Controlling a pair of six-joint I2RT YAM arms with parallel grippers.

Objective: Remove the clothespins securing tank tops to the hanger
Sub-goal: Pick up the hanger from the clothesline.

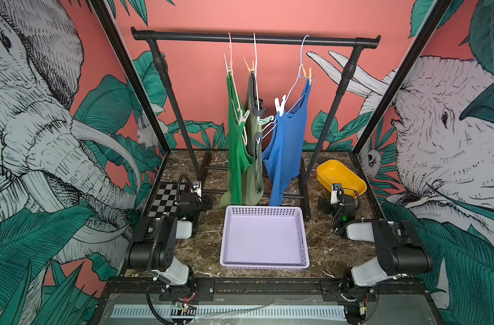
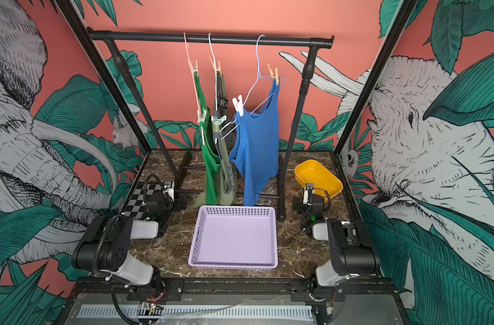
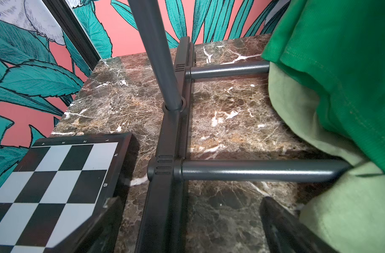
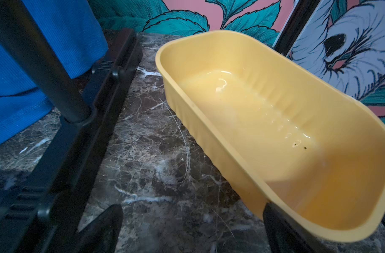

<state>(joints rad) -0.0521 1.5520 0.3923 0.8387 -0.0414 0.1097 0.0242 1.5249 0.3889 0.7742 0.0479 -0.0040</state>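
left arm (image 1: 153, 247): lay folded low | left gripper (image 3: 196, 221): jaws stood wide, empty | right arm (image 1: 392, 250): lay folded low | right gripper (image 4: 193, 230): jaws stood wide, empty

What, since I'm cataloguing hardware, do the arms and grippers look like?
Left arm and right arm: black joint housings, pale grey link shells, black cables looping at the wrists; a ribbed hose on the left. Left gripper and right gripper: black fingers.
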